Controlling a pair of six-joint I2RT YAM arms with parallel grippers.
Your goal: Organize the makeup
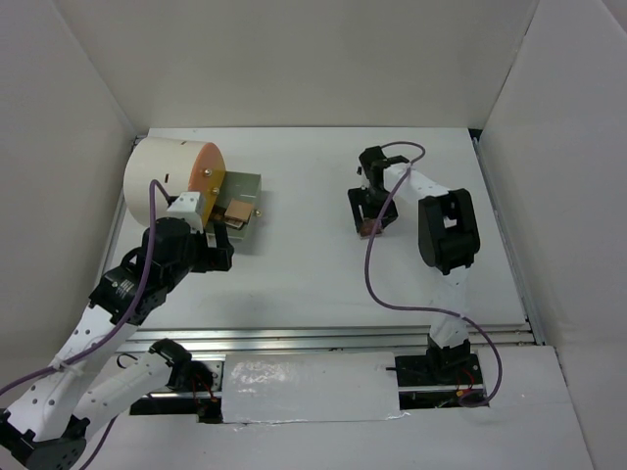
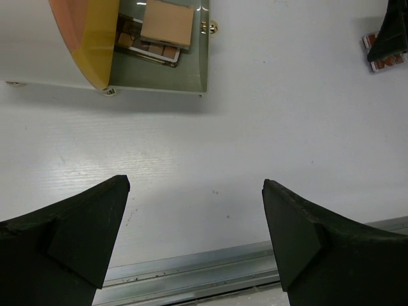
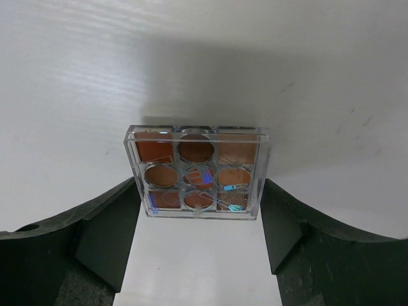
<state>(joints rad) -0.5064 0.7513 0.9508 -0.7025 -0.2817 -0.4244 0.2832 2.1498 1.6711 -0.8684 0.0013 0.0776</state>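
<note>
Flanking clear palette (image 3: 196, 172), right fingers (image 3: 108, 229), holographic print unreadable

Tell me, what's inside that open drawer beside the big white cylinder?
In the drawer, a peach palette lies atop a brown eyeshadow palette; the orange front hides anything deeper.

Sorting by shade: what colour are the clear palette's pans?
Coppery browns on the palette; right wrist view.

Left arm (image 1: 118, 294) bent high, left fingers (image 2: 76, 236) spread wide — right arm (image 1: 446, 230) outstretched, right fingers (image 3: 95, 236) narrower.
</note>
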